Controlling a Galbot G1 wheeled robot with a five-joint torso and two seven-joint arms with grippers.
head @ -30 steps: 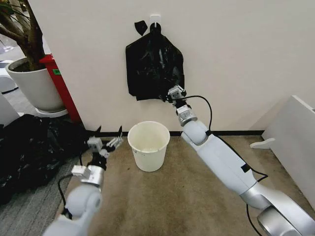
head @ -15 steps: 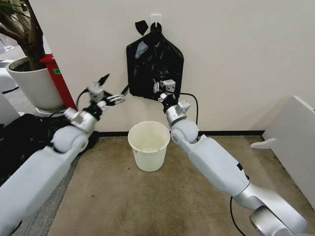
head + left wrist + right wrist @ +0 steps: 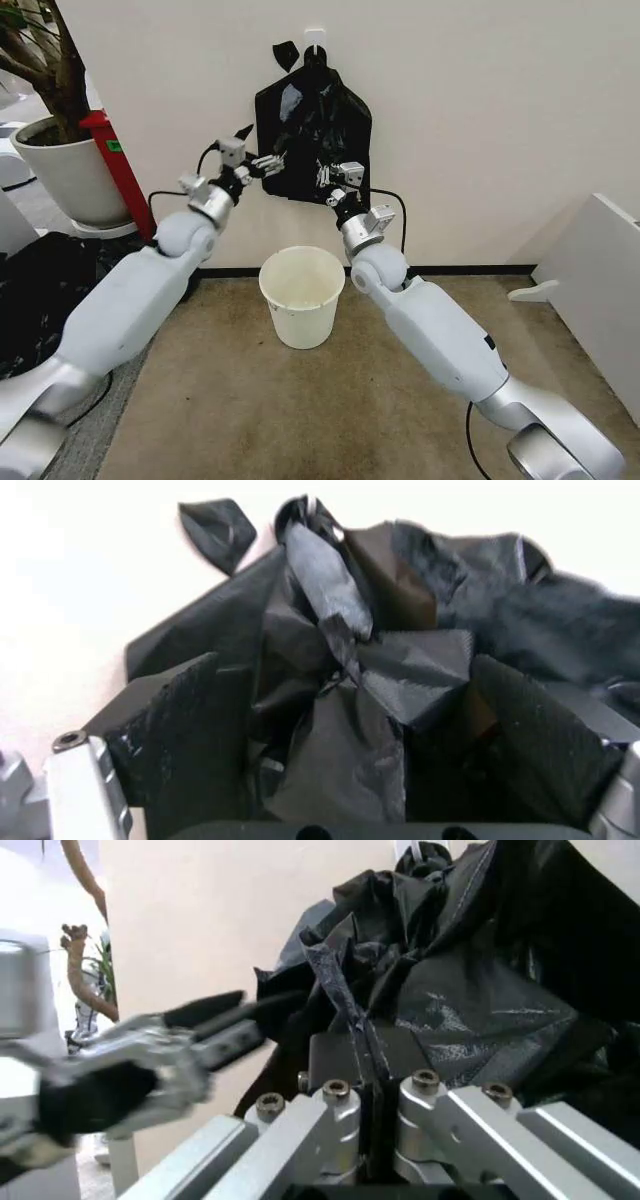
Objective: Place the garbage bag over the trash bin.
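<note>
Glossy black plastic hangs from a wall hook [image 3: 315, 38], with the garbage bag [image 3: 335, 135] among its wrinkled folds. My right gripper [image 3: 328, 178] is at the lower front, shut on a thin fold of the garbage bag [image 3: 352, 1016]; the right wrist view shows the right gripper [image 3: 365, 1061] pinching that strip. My left gripper [image 3: 262, 148] is open at the plastic's left edge. In the left wrist view the left gripper [image 3: 370, 735] has crumpled bag folds [image 3: 340, 772] between its spread fingers. The cream-white trash bin [image 3: 300, 320] stands on the floor below, upright.
A white plant pot [image 3: 70, 175] and a red object [image 3: 122, 165] stand at the left along the wall. Black plastic sheeting [image 3: 45, 300] lies on the floor at the left. A white board [image 3: 600, 280] leans at the right. Carpet surrounds the bin.
My left arm has risen from above and beside the bin up to the hanging plastic's left edge. My right gripper has shifted left and slightly up across the bag's lower part.
</note>
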